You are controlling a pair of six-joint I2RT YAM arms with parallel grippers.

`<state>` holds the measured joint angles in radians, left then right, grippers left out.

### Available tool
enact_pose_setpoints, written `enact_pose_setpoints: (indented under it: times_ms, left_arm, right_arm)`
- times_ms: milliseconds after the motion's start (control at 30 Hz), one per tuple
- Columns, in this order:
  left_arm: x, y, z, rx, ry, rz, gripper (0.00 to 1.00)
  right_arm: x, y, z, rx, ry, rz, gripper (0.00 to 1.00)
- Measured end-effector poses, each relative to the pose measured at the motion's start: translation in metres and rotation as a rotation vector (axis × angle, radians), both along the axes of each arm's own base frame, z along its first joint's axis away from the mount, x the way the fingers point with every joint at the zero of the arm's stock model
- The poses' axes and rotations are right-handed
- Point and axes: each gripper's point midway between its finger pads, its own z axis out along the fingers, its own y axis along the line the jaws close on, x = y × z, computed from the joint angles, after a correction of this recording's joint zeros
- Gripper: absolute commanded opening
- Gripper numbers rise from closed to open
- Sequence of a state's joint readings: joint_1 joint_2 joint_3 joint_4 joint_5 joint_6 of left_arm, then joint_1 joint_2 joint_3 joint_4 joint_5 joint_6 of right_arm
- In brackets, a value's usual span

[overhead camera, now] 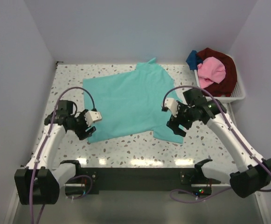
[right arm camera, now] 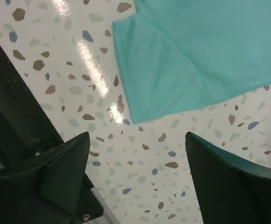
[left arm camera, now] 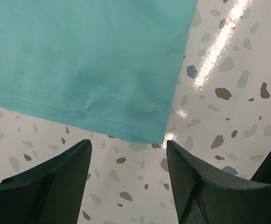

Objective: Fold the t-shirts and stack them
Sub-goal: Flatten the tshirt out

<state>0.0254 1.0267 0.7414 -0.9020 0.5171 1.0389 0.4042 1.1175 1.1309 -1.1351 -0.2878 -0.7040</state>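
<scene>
A large teal-green fabric t-shirt (overhead camera: 126,100) lies spread flat across the middle of the white speckled terrazzo table (overhead camera: 140,150). The left gripper (overhead camera: 86,130) hangs over the shirt's near-left hem corner, its dark fingers (left arm camera: 56,182) spread apart with nothing between them. The right gripper (overhead camera: 176,129) hovers by the near-right sleeve (whose edge lies flat on the table), jaws likewise wide and empty. At the far right, a white slatted plastic basket (overhead camera: 238,96) holds a crumpled pink shirt (overhead camera: 212,70), a dark red shirt (overhead camera: 228,77) and a blue shirt (overhead camera: 192,59).
</scene>
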Motion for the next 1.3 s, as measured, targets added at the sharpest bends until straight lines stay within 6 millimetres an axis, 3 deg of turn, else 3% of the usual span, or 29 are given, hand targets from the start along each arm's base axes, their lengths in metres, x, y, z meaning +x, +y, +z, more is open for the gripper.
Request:
enact_pose_setpoints:
  times_ms: [133,300,467,667,800,900,1067,1200,1300]
  left_arm:
    - [0.024,0.002,0.002,-0.023,0.043,0.106,0.67]
    - [0.06,0.007,-0.01,-0.034,0.115,0.251,0.64]
    - [0.088,0.012,-0.03,-0.026,0.171,0.351,0.6]
    - [0.093,0.021,-0.067,0.039,0.259,0.424,0.49]
    - [0.093,0.032,-0.08,0.1,0.279,0.469,0.36]
    - [0.095,0.04,-0.081,0.141,0.266,0.489,0.29]
    - [0.085,0.053,-0.081,0.209,0.26,0.507,0.25]
    - [0.064,0.063,-0.079,0.27,0.285,0.495,0.31]
    - [0.055,0.066,-0.07,0.282,0.296,0.481,0.37]
  right_arm:
    - [0.035,0.01,-0.017,-0.032,0.059,-0.099,0.64]
    - [0.078,0.008,-0.075,-0.173,0.153,-0.204,0.52]
    - [0.097,-0.002,-0.113,-0.277,0.18,-0.263,0.45]
    - [0.106,-0.011,-0.129,-0.337,0.152,-0.289,0.42]
    - [0.088,-0.013,-0.144,-0.374,0.189,-0.267,0.41]
    - [0.06,-0.007,-0.158,-0.406,0.241,-0.215,0.4]
    - [0.019,0.01,-0.161,-0.443,0.305,-0.106,0.33]
    - [-0.013,0.028,-0.147,-0.414,0.414,-0.013,0.35]
    - [-0.014,0.049,-0.116,-0.337,0.467,0.026,0.37]
